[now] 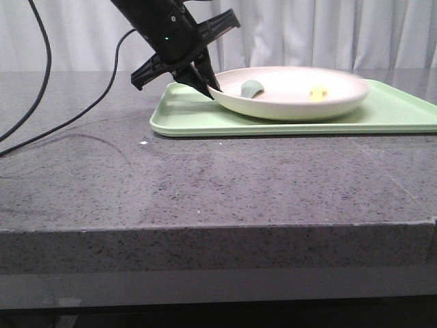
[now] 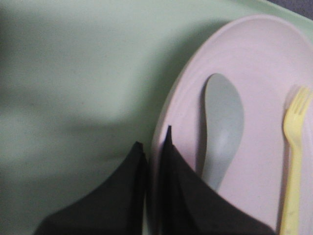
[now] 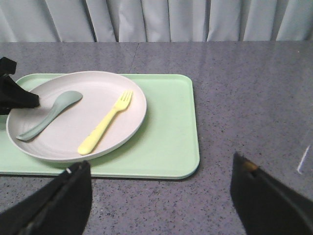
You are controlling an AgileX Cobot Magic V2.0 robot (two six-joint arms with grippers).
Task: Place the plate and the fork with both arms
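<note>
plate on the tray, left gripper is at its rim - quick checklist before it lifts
1. Left gripper fingers astride the plate rim, one outside, one inside: ok.
2. Grip firmly closed on the rim: cannot tell; only a narrow gap shows.
3. Fork lying loose on the plate, could slide if tilted: not ok.
4. Grey-green spoon also loose, right beside the inner finger: not ok.
5. Right gripper open and back from the tray, out of the way: ok.
</note>
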